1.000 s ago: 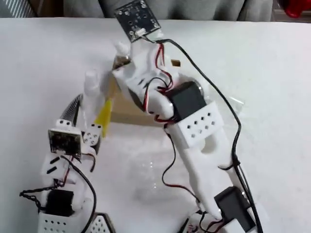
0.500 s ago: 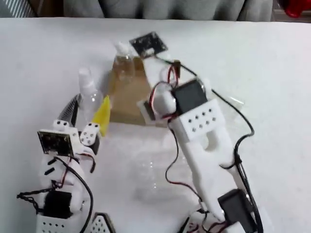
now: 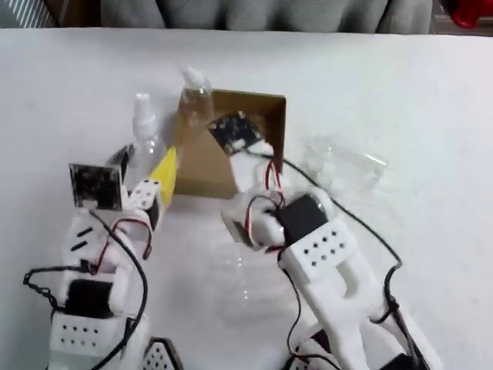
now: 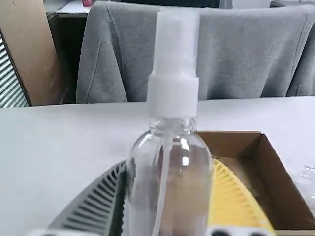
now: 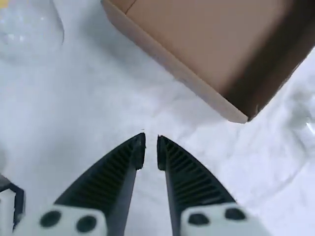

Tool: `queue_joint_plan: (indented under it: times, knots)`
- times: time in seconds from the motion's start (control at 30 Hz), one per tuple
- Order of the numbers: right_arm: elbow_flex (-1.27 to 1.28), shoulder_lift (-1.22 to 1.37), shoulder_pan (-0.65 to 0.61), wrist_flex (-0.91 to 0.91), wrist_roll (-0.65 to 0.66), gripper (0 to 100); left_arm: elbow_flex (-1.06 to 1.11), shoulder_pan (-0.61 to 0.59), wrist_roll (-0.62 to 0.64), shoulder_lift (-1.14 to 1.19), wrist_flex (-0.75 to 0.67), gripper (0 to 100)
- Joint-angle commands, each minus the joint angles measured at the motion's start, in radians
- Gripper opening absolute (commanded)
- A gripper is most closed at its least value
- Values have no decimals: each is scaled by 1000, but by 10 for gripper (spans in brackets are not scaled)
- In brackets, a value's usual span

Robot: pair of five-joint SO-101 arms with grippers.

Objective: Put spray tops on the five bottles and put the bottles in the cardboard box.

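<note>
My left gripper [image 4: 167, 199] is shut on a clear bottle [image 4: 170, 162] with a white spray top [image 4: 174, 64], held upright between its grey and yellow fingers. From above, that bottle [image 3: 144, 132] stands just left of the cardboard box [image 3: 254, 104]. A second topped bottle [image 3: 194, 96] stands upright at the box's far left corner, apparently inside. My right gripper [image 5: 150, 150] hovers over bare table beside the near edge of the box [image 5: 211, 54], fingers nearly touching with nothing between them.
A clear bottle [image 3: 343, 163] without a top lies on the white table right of the box. Another clear bottle [image 3: 239, 276] lies between the two arms near the front. The right wrist view catches a clear bottle [image 5: 27, 24] at its edge.
The right arm has drawn back from over the box toward the front, leaving the topped bottle standing at the box's far left corner. The left arm and its bottle shifted slightly.
</note>
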Motion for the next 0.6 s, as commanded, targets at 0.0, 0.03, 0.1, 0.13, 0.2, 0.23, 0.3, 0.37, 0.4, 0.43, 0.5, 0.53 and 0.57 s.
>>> queue_joint_plan:
  times: [0.0, 0.03, 0.1, 0.13, 0.2, 0.23, 0.3, 0.37, 0.4, 0.43, 0.5, 0.53, 0.57]
  knots:
    - [95, -54, -56, -176, 3, 15, -77, -5, 14, 84, -75, 24]
    - [129, -62, -82, -213, 0, 15, -77, -5, 15, 93, -86, 24]
    - [204, -79, -142, -297, 0, 15, -75, -5, 61, 105, -114, 24]
    - [245, -91, -171, -343, 0, 15, -75, -5, 94, 108, -126, 24]
    - [327, -120, -222, -441, 0, 15, -74, -5, 138, 110, -140, 24]
    - [368, -137, -243, -493, 0, 15, -74, -5, 149, 110, -140, 24]
    - [454, -177, -283, -605, 0, 15, -74, -5, 149, 107, -140, 24]
    - [537, -223, -312, -720, 0, 15, -74, -5, 146, 107, -138, 24]
    - [575, -249, -328, -776, 0, 15, -71, -5, 146, 107, -138, 24]
    - [614, -275, -341, -829, 0, 15, -60, -5, 146, 104, -140, 24]
    - [690, -325, -371, -934, 0, 15, -48, -2, 146, 104, -141, 24]
    - [724, -348, -377, -986, 0, 15, -48, -2, 146, 104, -141, 24]
    - [750, -364, -378, -1036, 0, 15, -48, -2, 146, 104, -141, 24]
